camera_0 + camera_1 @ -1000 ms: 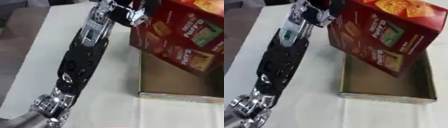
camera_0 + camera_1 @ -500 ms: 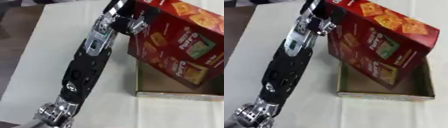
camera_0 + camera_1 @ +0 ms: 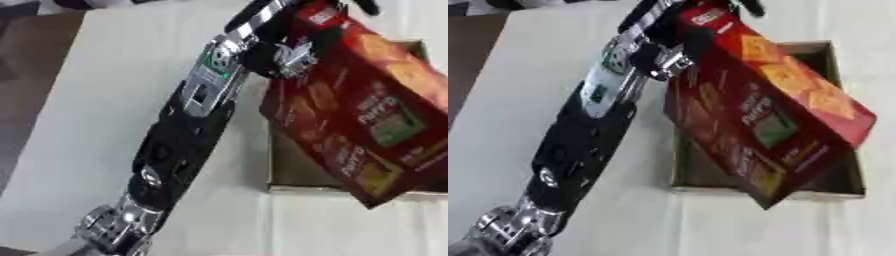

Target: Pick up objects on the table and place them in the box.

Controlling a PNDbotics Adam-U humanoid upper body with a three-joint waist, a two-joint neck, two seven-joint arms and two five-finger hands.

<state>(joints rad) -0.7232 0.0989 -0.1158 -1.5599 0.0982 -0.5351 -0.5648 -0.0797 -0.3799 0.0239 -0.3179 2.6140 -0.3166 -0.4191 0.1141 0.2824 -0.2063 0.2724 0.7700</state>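
A pale, evenly lit counter (image 3: 79,125) is seen, bordered on the far left by a dark brown floor (image 3: 26,55).

Both views are evenly and brightly lit, seemingly from overhead. Heavy blur is seen throughout; print on the red carton (image 3: 763,115) is smeared. A soft shadow is cast inside the box (image 3: 837,182). The white table (image 3: 96,100) looks washed out.

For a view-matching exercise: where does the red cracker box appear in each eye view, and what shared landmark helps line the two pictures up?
Left eye view: red cracker box fills the right half, tilted over the cardboard box.
Right eye view: it sits centre-right, tilted, its lower corner past the front wall.
Shared landmark: the left hand on the cracker box's top-left end.
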